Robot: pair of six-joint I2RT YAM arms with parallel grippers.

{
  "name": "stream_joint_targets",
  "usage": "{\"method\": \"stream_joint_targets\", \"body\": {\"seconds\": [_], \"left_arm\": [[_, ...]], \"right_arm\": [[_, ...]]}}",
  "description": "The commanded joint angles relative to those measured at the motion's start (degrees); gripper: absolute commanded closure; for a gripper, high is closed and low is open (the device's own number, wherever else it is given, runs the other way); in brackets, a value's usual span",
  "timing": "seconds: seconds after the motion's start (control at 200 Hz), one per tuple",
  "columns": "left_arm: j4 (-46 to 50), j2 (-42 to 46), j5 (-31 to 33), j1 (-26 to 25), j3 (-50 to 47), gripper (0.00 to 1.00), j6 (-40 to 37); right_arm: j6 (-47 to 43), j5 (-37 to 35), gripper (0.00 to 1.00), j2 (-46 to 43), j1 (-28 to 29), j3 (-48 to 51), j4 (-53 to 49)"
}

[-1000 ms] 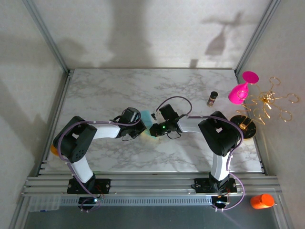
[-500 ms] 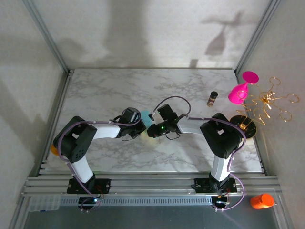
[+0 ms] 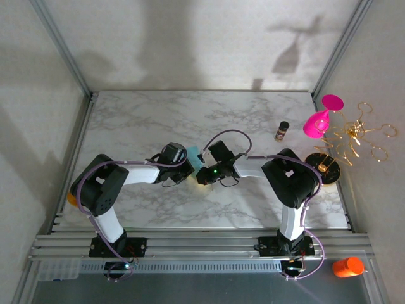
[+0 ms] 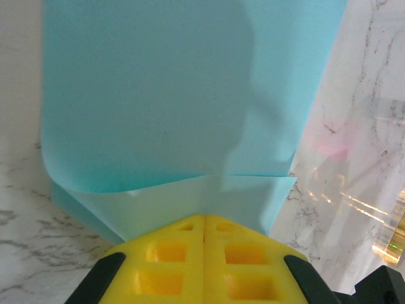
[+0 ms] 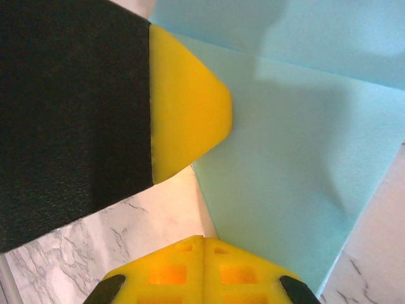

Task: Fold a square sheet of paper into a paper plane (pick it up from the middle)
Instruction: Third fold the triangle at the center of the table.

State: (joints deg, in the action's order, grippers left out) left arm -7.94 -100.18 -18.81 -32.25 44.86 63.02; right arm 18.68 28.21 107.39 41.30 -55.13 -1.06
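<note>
The square sheet of paper point(image 3: 193, 154) is teal-blue and lies on the marble table point(image 3: 139, 120) between the two wrists. In the left wrist view the paper point(image 4: 171, 88) is doubled over, a curled upper flap lying on a paler lower layer. My left gripper point(image 4: 204, 217) is shut, its yellow tips resting against that lower layer's near edge. In the right wrist view my right gripper point(image 5: 202, 239) is shut at the near edge of the paper point(image 5: 297, 171). A left finger point(image 5: 186, 114) touches the sheet from the left. From above, the left gripper point(image 3: 188, 166) and right gripper point(image 3: 202, 176) almost meet.
A pink goblet point(image 3: 319, 120) and a gold wire stand point(image 3: 357, 134) on a black base point(image 3: 324, 166) sit at the right edge. A small dark bottle point(image 3: 281, 131) stands near them. An orange object point(image 3: 347, 266) lies off the table at front right.
The right gripper has shifted slightly left, closer to the left gripper and the paper. The left arm has held still.
</note>
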Motion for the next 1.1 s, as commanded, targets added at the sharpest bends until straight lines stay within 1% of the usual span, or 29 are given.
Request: {"method": "stream_joint_targets", "body": {"seconds": [0.0,0.14,0.27,0.756,0.896,0.981,1.096], "left_arm": [[5.0,-1.6,3.4,0.8,-2.1,0.95,-0.6],[5.2,-1.6,3.5,0.9,-2.1,0.95,-0.9],[5.2,-1.5,3.4,0.9,-2.1,0.95,-1.0],[5.1,-0.9,2.9,1.0,-1.2,0.95,-1.9],[3.9,-0.2,2.0,1.0,0.2,0.94,-3.7],[2.9,1.3,1.2,1.0,1.7,0.89,-6.0],[4.4,3.1,1.1,0.6,4.8,0.87,-9.5]], "right_arm": [[-0.1,-2.1,0.95,1.3,0.0,-0.1,-1.9],[0.1,0.2,0.95,-2.0,-0.2,0.2,-0.3],[0.5,0.2,0.95,-3.5,-0.6,0.7,0.1],[0.5,-3.3,0.95,1.1,-0.8,1.3,-2.2],[0.6,-3.7,0.95,2.0,-0.8,1.6,-2.7],[0.8,-3.8,0.95,2.2,-0.8,1.6,-3.0],[1.1,-4.0,0.95,2.5,-0.9,1.4,-3.5]]}}
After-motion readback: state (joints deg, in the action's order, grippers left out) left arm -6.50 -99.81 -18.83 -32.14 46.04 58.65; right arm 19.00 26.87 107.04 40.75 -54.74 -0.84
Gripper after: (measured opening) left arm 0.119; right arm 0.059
